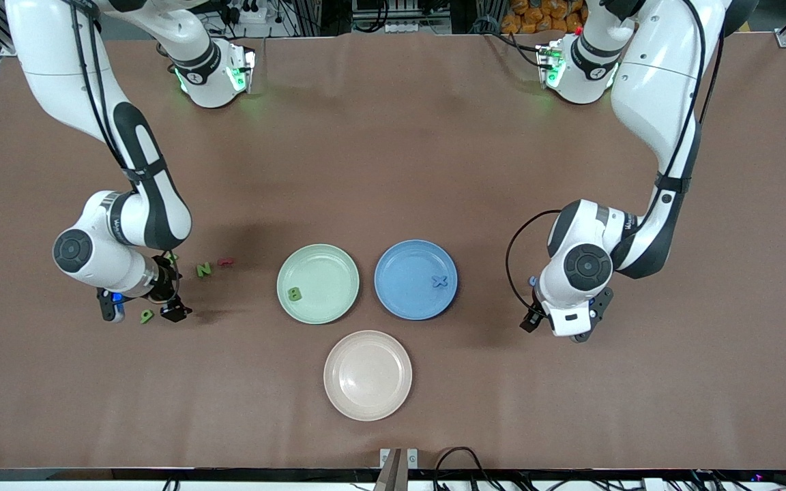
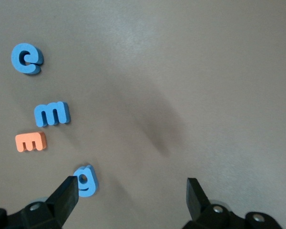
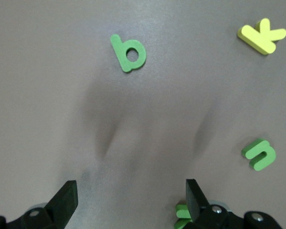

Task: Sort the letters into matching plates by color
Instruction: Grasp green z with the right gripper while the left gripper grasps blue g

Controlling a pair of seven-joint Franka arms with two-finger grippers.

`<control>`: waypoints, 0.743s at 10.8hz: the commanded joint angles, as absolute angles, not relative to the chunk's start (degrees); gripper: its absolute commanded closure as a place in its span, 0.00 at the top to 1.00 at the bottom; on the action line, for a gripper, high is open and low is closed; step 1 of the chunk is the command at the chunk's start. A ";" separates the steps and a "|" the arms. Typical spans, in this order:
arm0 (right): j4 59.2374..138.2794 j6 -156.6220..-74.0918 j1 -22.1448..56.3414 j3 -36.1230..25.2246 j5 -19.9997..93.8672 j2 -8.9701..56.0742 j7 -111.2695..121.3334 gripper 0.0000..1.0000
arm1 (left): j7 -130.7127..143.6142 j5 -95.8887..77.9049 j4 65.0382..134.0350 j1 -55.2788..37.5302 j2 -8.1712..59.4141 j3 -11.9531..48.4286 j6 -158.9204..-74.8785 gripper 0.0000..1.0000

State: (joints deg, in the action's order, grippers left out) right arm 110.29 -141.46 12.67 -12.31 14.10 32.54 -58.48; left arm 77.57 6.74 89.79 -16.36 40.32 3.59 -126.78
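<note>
The mint green plate [image 1: 328, 269] holds a green letter B [image 1: 294, 294]. Beside it, the blue plate [image 1: 403, 269] holds a blue X [image 1: 440, 281]. My right gripper [image 1: 142, 308] [image 3: 131, 195] hangs open over the table at the right arm's end, nothing between its fingers. Around it lie a green b [image 3: 128, 52], a yellow k [image 3: 262, 36], a green n [image 3: 260, 153] and a green letter [image 3: 183, 217] beside one finger. My left gripper [image 1: 558, 326] [image 2: 132, 193] is open and empty over a blue g [image 2: 86, 180], m [image 2: 52, 113], e [image 2: 26, 58] and orange E [image 2: 31, 141].
A cream plate [image 1: 368, 402] sits nearer the front camera than the two coloured plates. A green N [image 1: 203, 269] and a reddish letter [image 1: 226, 261] lie between the right gripper and the mint plate. Brown tabletop stretches toward the arm bases.
</note>
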 commanded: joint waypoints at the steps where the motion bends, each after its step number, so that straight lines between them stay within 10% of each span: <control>1: 115.48 -145.11 13.70 -11.87 15.38 29.71 -62.92 1.00 | 78.66 4.84 95.25 -15.38 36.92 4.31 -129.01 1.00; 8: 121.72 -147.92 15.55 -11.87 15.38 27.51 -63.46 1.00 | 78.84 1.93 103.97 -15.03 34.19 4.13 -139.22 1.00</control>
State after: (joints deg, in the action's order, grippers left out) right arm 118.08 -147.12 14.94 -11.97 14.47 30.82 -62.77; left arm 77.84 2.92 101.15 -15.54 35.38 3.69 -138.01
